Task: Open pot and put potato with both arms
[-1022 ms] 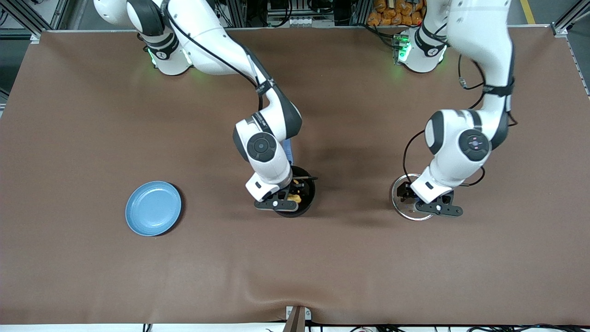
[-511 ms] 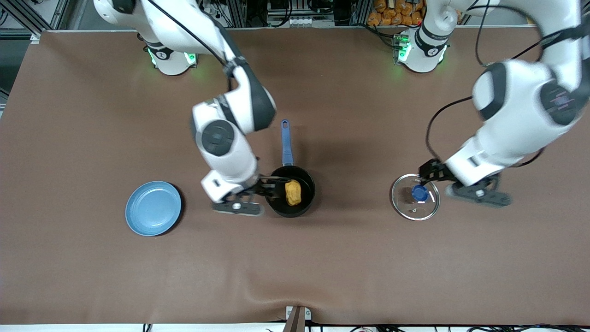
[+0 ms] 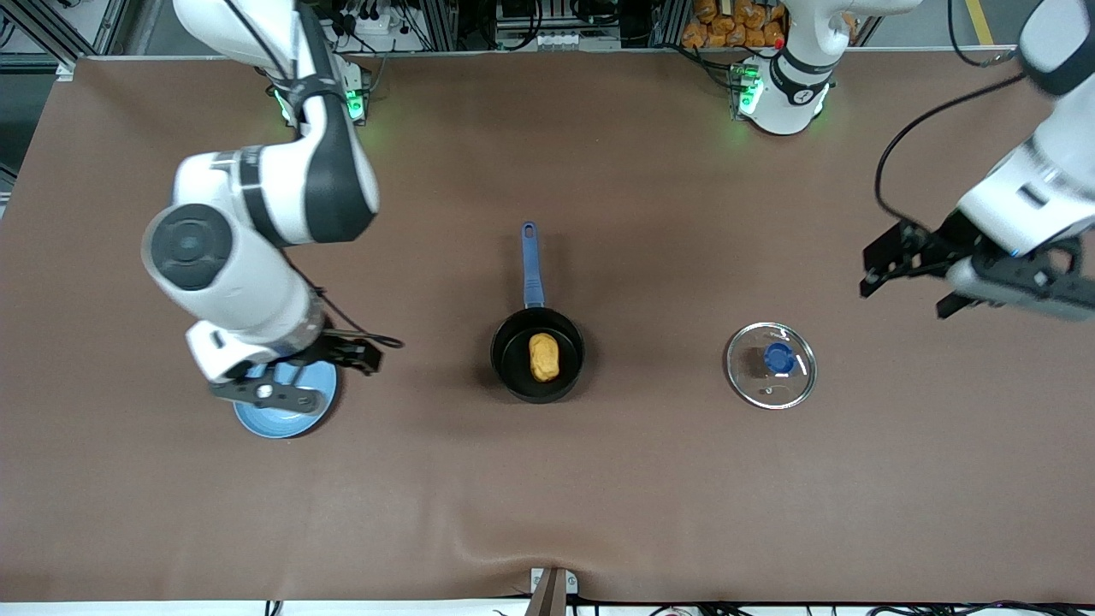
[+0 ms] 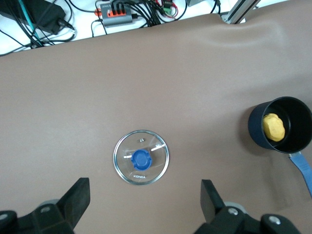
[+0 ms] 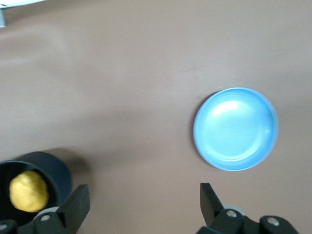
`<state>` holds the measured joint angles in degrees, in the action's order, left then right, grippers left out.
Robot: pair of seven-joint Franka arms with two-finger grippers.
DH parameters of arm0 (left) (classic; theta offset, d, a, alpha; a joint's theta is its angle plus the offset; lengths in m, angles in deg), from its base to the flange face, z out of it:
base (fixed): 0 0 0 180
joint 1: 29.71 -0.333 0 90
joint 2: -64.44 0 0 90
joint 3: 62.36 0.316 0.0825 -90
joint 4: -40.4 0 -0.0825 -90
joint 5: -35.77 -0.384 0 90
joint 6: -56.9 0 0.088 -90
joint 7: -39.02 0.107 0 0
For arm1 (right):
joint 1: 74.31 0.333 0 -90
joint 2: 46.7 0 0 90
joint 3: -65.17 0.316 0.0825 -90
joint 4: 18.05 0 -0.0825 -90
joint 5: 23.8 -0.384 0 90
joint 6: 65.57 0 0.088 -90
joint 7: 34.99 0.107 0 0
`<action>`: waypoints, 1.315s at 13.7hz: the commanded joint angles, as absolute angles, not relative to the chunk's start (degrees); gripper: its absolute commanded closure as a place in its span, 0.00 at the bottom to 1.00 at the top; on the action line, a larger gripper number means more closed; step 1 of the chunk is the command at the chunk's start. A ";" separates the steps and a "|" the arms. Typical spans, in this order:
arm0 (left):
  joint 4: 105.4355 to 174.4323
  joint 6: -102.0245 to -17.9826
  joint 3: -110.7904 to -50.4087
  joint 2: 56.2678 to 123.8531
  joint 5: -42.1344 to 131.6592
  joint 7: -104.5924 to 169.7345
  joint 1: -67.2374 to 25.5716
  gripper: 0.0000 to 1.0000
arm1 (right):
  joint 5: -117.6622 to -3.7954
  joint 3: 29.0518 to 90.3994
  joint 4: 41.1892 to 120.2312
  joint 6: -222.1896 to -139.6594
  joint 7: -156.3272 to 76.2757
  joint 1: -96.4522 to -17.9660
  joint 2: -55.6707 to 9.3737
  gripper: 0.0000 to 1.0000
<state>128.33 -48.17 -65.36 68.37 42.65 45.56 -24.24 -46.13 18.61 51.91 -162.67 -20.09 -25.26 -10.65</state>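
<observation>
The black pot [image 3: 513, 376] with its blue handle [image 3: 532, 265] stands open at the table's middle. The yellow-orange potato [image 3: 543, 357] lies inside it. The glass lid [image 3: 796, 381] with a blue knob [image 3: 777, 358] lies flat on the table beside the pot, toward the left arm's end. My right gripper [image 3: 355, 355] is open and empty, over the table at the plate's edge. My left gripper [image 3: 902, 299] is open and empty, raised over bare table past the lid. The left wrist view shows the lid [image 4: 156, 168], pot [image 4: 258, 131] and potato [image 4: 273, 127]. The right wrist view shows the pot [image 5: 53, 165] and potato [image 5: 28, 190].
A light-blue plate [image 3: 278, 419] lies toward the right arm's end, partly hidden under the right hand; it shows whole in the right wrist view [image 5: 236, 128]. Brown cloth covers the table, with a ridge at its near edge [image 3: 513, 547].
The right gripper has drawn away from the pot toward the plate, leaving the potato in the pot. The left gripper has risen and moved away from the lid toward the left arm's end.
</observation>
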 commanded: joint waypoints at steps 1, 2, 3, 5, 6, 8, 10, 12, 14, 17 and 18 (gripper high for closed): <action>134.86 -47.87 -67.45 60.86 41.31 43.26 -27.50 0.00 | -46.82 14.48 55.42 -162.07 -28.11 -25.17 -13.12 0.00; 137.32 -47.87 -68.33 57.79 41.48 41.76 -28.55 0.00 | -47.00 13.33 55.43 -161.81 -30.57 -26.39 -13.21 0.00; 139.43 -47.61 -69.73 54.89 41.48 40.62 -30.13 0.00 | -47.09 13.06 55.52 -161.20 -32.77 -27.97 -13.65 0.00; 139.98 -44.20 -72.55 52.84 41.57 39.73 -34.17 0.00 | -47.00 12.79 55.43 -160.75 -33.50 -30.00 -14.35 0.00; 140.06 -43.22 -72.56 52.05 41.57 38.94 -34.28 0.00 | -47.00 12.10 55.43 -160.75 -33.93 -30.45 -14.53 0.00; 139.80 -41.03 -72.21 51.96 40.70 37.01 -33.49 0.00 | -46.91 11.47 55.34 -160.58 -38.49 -32.11 -15.32 0.00; 139.45 -39.17 -71.51 52.48 37.46 34.81 -31.47 0.00 | -47.00 13.22 54.82 -159.35 -39.74 -36.49 -15.94 0.00; 137.01 -37.95 -71.76 53.97 37.00 34.80 -31.90 0.00 | -46.21 19.79 54.11 -158.82 -40.35 -42.46 -18.03 0.00; 135.32 -37.15 -72.20 54.68 37.00 34.89 -33.22 0.00 | -43.15 25.86 54.11 -158.29 -40.18 -47.39 -20.50 0.00; 135.58 -37.15 -73.95 54.51 37.26 34.81 -34.19 0.00 | -35.61 40.43 54.20 -158.55 -38.43 -57.31 -23.13 0.00; 135.50 -37.15 -74.14 54.42 37.26 34.80 -34.62 0.00 | -32.88 46.05 54.37 -158.56 -36.94 -61.43 -23.93 0.00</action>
